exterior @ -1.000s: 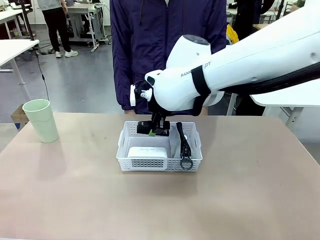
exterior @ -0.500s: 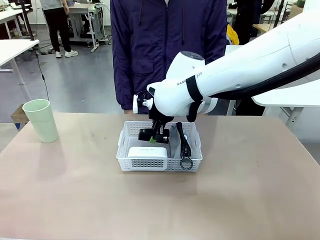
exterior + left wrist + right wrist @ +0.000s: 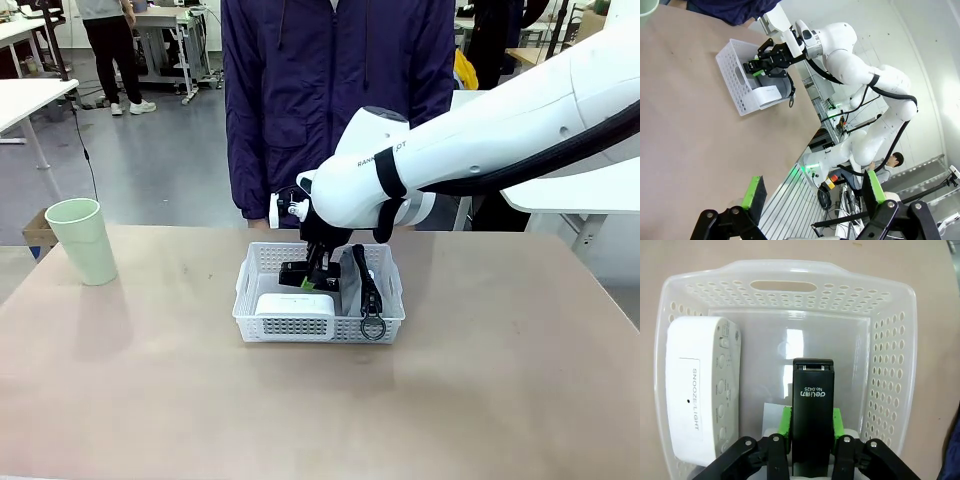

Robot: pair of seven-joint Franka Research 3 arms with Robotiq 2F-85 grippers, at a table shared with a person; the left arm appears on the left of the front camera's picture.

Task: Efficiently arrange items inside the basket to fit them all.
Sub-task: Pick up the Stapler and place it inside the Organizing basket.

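Observation:
The white basket (image 3: pixel 245 288) stands mid-table in front of the person. Inside it, a white rounded box (image 3: pixel 295 303) lies along the near wall and a grey pouch (image 3: pixel 351 285) leans at the right, its black strap and metal ring (image 3: pixel 372 326) hanging over the rim. My right gripper (image 3: pixel 311 279) reaches down into the basket, shut on the black stapler (image 3: pixel 812 410), whose nose hangs over the basket floor (image 3: pixel 790 340) beside the box (image 3: pixel 700 395). The pale green cup (image 3: pixel 82 240) stands far left on the table. My left gripper (image 3: pixel 814 190) hangs open, far from the basket (image 3: pixel 735 75).
A person in a dark blue jacket (image 3: pixel 330 100) stands close behind the basket at the table's far edge. Bare tabletop (image 3: pixel 320 400) surrounds the basket on all sides. My right arm (image 3: pixel 480 140) stretches in from the right above the table.
My right gripper has come down with the stapler from above the basket's rim to deep inside the basket. The left arm, cup, box and pouch have not moved.

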